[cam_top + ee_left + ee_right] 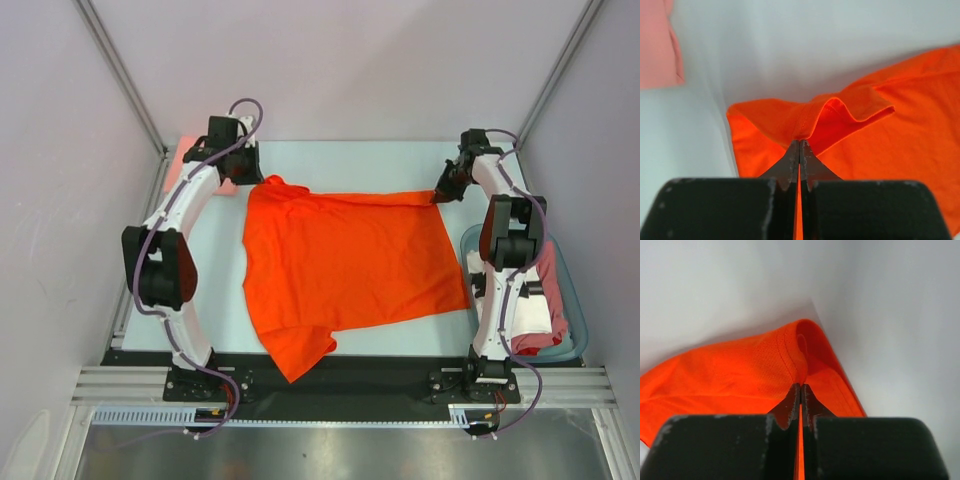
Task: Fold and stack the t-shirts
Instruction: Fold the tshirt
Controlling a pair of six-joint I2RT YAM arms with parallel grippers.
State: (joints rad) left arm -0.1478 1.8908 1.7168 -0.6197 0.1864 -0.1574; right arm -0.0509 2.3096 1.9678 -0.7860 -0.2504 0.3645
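Tee (350,265) (orange knit) w/ rolled hem.

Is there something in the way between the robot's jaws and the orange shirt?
Nothing visible is in the way. Both pairs of jaws are shut right on the orange t-shirt, one at each far corner.

tub (580,335) blocks right edge, pink shirt (173,163) seemingly in far-left corner
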